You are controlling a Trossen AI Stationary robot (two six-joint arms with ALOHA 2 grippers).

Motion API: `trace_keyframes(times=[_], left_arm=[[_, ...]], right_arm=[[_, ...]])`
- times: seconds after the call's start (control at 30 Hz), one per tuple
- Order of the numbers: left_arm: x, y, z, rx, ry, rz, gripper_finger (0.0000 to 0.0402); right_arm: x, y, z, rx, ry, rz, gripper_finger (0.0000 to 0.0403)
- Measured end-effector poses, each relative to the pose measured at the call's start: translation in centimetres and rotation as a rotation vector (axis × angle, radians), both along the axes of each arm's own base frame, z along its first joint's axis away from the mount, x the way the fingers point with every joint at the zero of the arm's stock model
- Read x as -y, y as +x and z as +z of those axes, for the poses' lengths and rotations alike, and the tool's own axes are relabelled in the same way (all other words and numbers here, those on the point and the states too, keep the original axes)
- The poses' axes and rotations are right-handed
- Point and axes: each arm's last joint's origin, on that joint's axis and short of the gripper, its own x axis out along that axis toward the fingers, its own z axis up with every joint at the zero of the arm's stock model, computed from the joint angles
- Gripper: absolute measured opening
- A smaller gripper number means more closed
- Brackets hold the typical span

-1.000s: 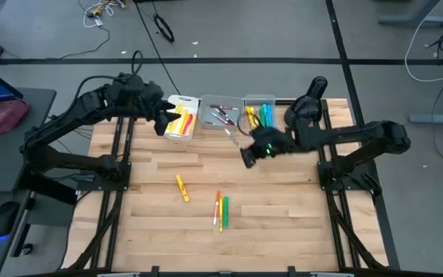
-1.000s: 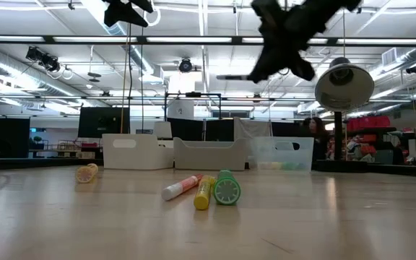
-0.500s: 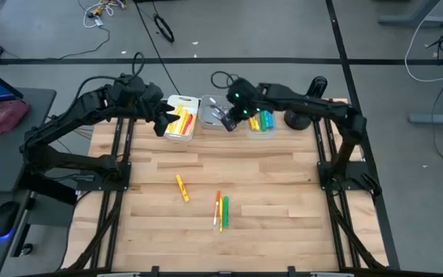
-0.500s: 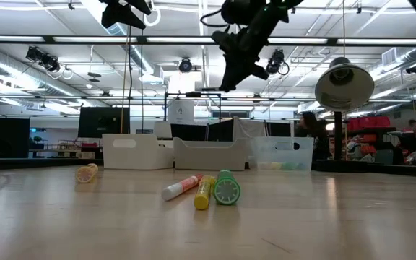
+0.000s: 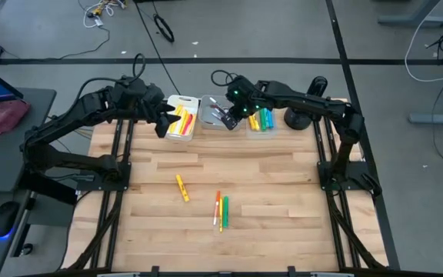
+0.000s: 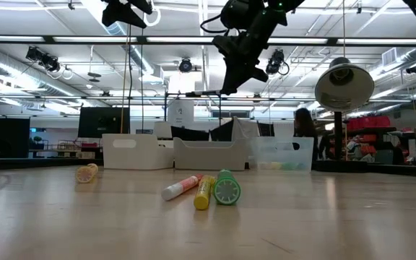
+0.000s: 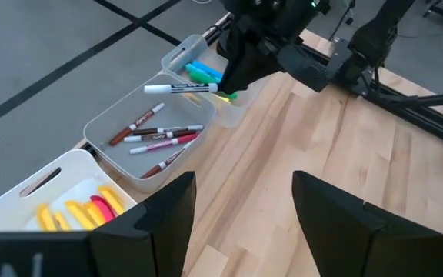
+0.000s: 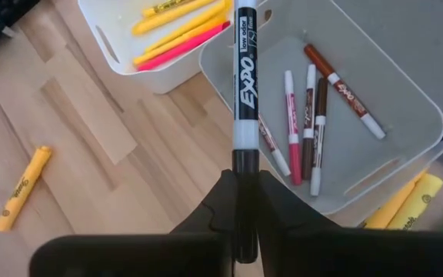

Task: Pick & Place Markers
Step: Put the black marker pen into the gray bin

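Right tool | grips marker (label "EXPO") | above middle bin

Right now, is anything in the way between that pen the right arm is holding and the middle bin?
Nothing visible. The right gripper holds the pen above the middle bin, which is open on top. Only a few pens lie flat inside, leaving bare floor.

Ceiling strip lights are casting bright, even light; below them the table is showing soft, faint shadows. Against that glare the arms are reading as dark silhouettes.
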Motion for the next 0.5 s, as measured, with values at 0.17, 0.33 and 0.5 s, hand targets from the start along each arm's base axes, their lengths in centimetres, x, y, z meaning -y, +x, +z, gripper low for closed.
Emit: trace_keyframes(times=[0.17,0.33,0.5], left_arm=[[0.01,0.00,0.00,0.000,0.000,-0.001,0.0222],[0.01,0.00,0.00,0.000,0.000,0.000,0.0222],[0.01,0.01,0.00,0.002,-0.002,0.001,0.0222]], right_arm=[[0.01,-0.03,-0.04,-0.003,0.001,-0.001,0.0020],[-0.02,-0.15,-0.11,-0.017,0.006,-0.015,0.0019],[0.52,-0.34,-0.29,-0.026,0.007,-0.024,0.0019]])
